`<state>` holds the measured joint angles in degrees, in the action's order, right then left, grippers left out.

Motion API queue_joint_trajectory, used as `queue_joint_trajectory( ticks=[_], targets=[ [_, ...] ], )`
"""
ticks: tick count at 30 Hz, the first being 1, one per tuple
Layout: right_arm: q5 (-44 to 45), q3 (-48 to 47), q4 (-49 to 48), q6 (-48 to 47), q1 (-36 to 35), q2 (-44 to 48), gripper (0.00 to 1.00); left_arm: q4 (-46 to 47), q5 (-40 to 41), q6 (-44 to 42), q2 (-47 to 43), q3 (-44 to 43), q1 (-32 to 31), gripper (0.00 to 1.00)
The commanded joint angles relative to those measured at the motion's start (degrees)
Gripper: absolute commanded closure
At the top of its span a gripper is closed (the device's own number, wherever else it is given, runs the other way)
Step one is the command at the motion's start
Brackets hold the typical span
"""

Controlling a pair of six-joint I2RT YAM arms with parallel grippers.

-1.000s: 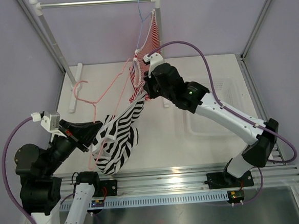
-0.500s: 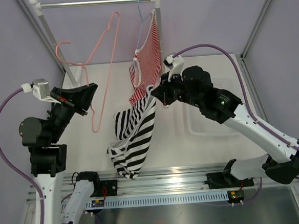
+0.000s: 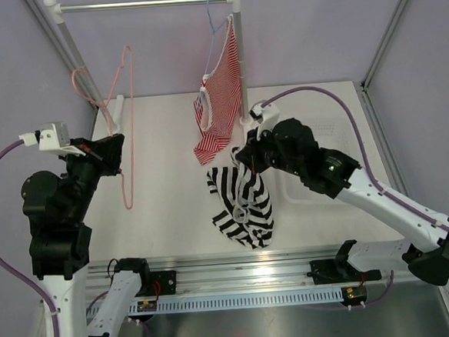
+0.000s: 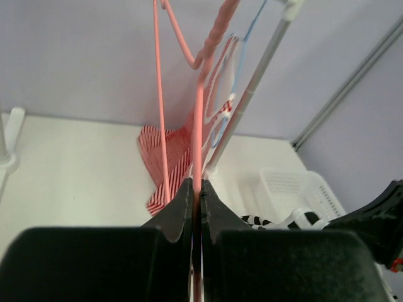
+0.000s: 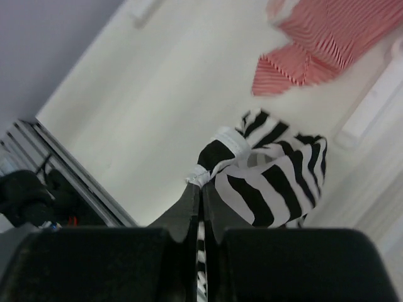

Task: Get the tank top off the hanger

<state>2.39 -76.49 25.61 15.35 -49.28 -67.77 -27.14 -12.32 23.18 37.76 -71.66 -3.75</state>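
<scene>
The black-and-white striped tank top hangs from my right gripper, which is shut on its white trim; it shows bunched in the right wrist view ahead of the gripper. The pink wire hanger is bare and held upright at the left by my left gripper, shut on its wire. In the left wrist view the hanger rises from between the closed fingers of the gripper. Top and hanger are well apart.
A red-and-white striped top hangs on a blue hanger from the rail at the back. A clear plastic bin sits at the right under my right arm. The rack's white post stands just behind my right gripper.
My left gripper carried the pink hanger up and left, away from the top. My right gripper moved toward the front and slightly right; the tank top now hangs bunched below it.
</scene>
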Motion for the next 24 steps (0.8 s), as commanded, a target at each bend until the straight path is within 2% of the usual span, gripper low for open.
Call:
queue_joint_trajectory(
  ticks=[1, 2, 4, 5, 7, 11, 14, 18, 20, 24],
  targets=[
    [-0.2, 7.48, -4.33, 4.33, 0.06, -0.79, 0.95, -7.14, 3.62, -4.19, 2.84, -2.26, -0.12, 1.0],
    [0.15, 8.54, -4.6, 5.12, 0.14, -0.61, 0.86, -7.66, 3.27, -4.19, 3.54, -2.26, -0.12, 1.0],
    [1.47, 10.3, -4.34, 5.74, 0.15, -0.09, 0.6, -8.19, 2.65, -4.28, 6.26, -3.3, -0.12, 1.0],
    [1.91, 10.74, -3.81, 5.74, 0.15, 0.26, 0.29, -8.54, 1.87, -4.37, 7.15, -3.92, -0.21, 1.0],
    [4.02, 11.54, -3.2, 5.65, 0.15, 1.76, 0.01, -8.37, 0.72, -5.16, 9.95, -5.24, -0.12, 1.0],
    [7.01, 11.8, -0.56, 4.78, 0.15, 4.66, 0.01, -12.15, 1.85, -7.97, 18.39, -14.97, -0.12, 1.0],
    [6.57, 12.15, 0.23, 4.51, 0.15, 6.42, 0.0, -8.56, 1.51, -7.8, 24.35, -17.8, -0.12, 1.0],
    [4.38, 13.2, 1.55, 4.95, 0.15, 9.57, 0.0, -8.03, -0.76, -7.97, 35.24, -29.47, -0.12, 1.0],
    [4.2, 14.34, 1.64, 5.12, 0.15, 11.25, 0.0, -4.44, -2.79, -7.54, 38.25, -31.25, -0.12, 1.0],
    [4.55, 17.51, 2.16, 5.56, 0.15, 15.46, 0.01, -3.8, -5.08, -8.59, 45.38, -39.07, -0.12, 1.0]
  ],
)
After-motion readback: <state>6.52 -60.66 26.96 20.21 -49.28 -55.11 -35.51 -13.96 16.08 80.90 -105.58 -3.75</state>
